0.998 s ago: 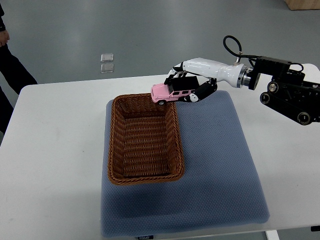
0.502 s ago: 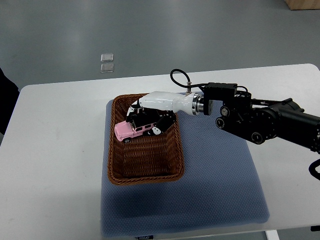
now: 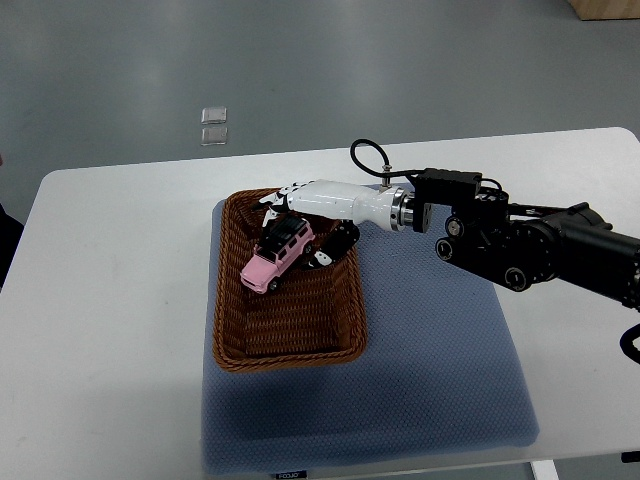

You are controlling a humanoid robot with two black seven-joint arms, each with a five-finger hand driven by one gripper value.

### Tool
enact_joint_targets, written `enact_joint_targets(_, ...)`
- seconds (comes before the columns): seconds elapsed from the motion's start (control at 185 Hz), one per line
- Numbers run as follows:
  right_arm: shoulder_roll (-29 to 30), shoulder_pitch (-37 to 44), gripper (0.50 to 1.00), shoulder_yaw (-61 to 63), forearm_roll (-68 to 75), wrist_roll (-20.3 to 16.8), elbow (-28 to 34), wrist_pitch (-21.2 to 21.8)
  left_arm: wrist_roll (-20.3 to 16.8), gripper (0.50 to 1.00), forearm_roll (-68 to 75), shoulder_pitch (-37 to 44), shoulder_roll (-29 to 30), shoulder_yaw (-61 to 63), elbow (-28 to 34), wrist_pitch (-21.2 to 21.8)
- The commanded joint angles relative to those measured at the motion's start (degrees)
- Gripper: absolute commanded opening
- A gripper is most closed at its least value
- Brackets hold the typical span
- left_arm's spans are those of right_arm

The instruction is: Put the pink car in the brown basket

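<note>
The pink car (image 3: pixel 270 260), with a black roof, lies tilted inside the brown basket (image 3: pixel 230 330), in its far half with the nose pointing to the near left. My right hand (image 3: pixel 300 228) hovers just over the car's rear end. Its fingers (image 3: pixel 272 200) are spread apart above the far rim, and the thumb (image 3: pixel 328 256) stands off to the car's right, so nothing is gripped. The white forearm (image 3: pixel 345 202) and black arm (image 3: pixel 520 245) reach in from the right. No left arm shows.
The basket rests on a blue-grey mat (image 3: pixel 430 360) spread over the white table (image 3: pixel 110 300). A sliver of a person's dark clothing (image 3: pixel 5 225) shows at the left edge. Two small clear pieces (image 3: pixel 213 125) lie on the floor beyond the table.
The hand brought the car from the basket's far rim down into the basket, then spread its fingers. The car has swung nose-down onto the basket floor.
</note>
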Motion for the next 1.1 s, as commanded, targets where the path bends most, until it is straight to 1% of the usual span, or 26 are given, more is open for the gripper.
enact_joint_targets(0.0,-0.5,-0.5,0.915,0.8,0.4,0.1,0.1,-1.3,-0.1,1.000,0.0,-0.4,0.0,0.0,0.1,0.0)
enact_joint_targets(0.097,-0.7,-0.9,0.915,4.1,2.4,0.0,0.1,-2.7,0.0,1.000,0.0,-0.4,0.0,0.0,0.0,0.0)
enact_joint_targets(0.183,-1.2,-2.8,0.915,8.2,6.3,-0.2,0.0,-2.8,0.0,1.000,0.0,-0.4,0.0,0.0,0.0,0.0)
enact_joint_targets(0.27,-3.2,-4.5,0.915,12.4,11.4,-0.3,0.0,-2.1,0.0,1.000,0.0,-0.5,0.0,0.0,0.0,0.0)
enact_joint_targets(0.394,-5.8,-7.1,0.915,16.0,20.3,-2.7,0.0,-2.1,-0.1,1.000,0.0,-0.5,0.0,0.0,0.0,0.0)
enact_joint_targets(0.545,-8.8,-9.5,0.913,18.1,33.6,-3.8,0.0,-2.3,-0.1,1.000,0.0,-0.5,0.0,0.0,0.0,0.0)
enact_joint_targets(0.669,-10.5,-11.9,0.913,19.2,45.5,-5.8,-0.1,-2.8,0.0,1.000,0.0,-0.5,0.0,0.0,0.0,0.0)
enact_joint_targets(0.853,-11.3,-15.9,0.911,22.1,61.3,-6.1,-0.1,-2.9,0.0,1.000,0.0,-0.5,0.0,-0.1,0.0,0.0)
enact_joint_targets(0.912,-11.7,-17.0,0.911,22.7,64.8,-6.1,-0.1,-2.9,-0.1,1.000,0.0,-0.5,0.0,-0.1,0.1,0.0)
enact_joint_targets(1.095,-12.1,-18.3,0.913,22.8,73.3,-7.8,-0.1,-2.8,-0.1,1.000,0.0,-0.5,0.0,-0.2,0.1,0.0)
